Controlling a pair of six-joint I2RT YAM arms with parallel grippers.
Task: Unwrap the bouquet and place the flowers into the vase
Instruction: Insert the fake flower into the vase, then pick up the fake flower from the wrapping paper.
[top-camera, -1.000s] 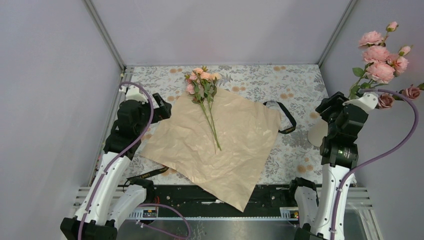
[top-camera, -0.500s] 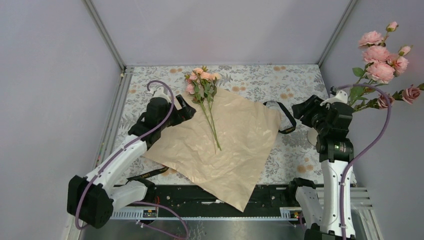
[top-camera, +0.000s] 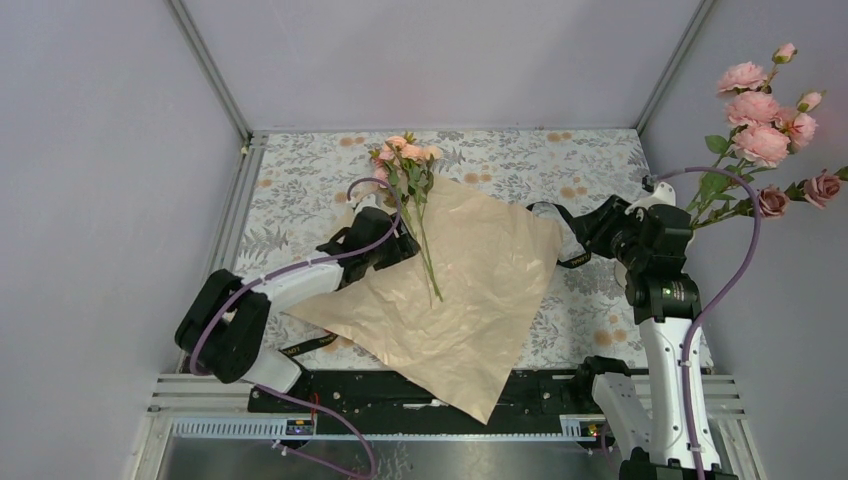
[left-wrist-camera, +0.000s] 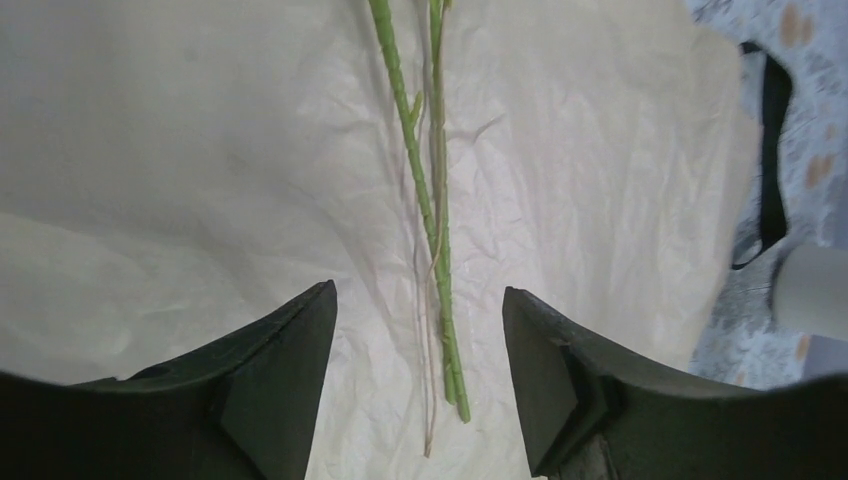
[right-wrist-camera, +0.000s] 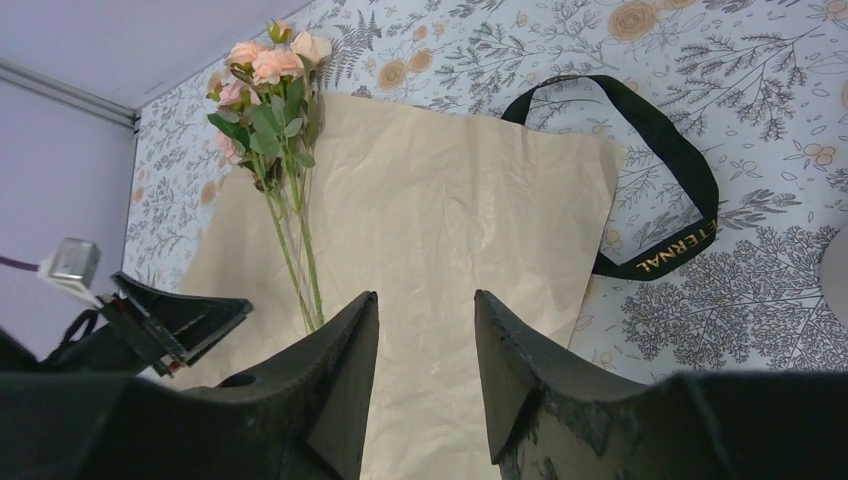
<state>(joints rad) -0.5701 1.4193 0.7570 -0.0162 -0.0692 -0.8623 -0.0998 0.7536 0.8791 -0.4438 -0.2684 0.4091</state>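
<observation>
Two flower stems (left-wrist-camera: 437, 230) on paper (left-wrist-camera: 200, 150), left pincer (left-wrist-camera: 418, 300) straddling them, jaws parted

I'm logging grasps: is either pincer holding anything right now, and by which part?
Nothing is held. The left pincer is open over the flower stems, not gripping them; the right pincer is open and empty.
</observation>
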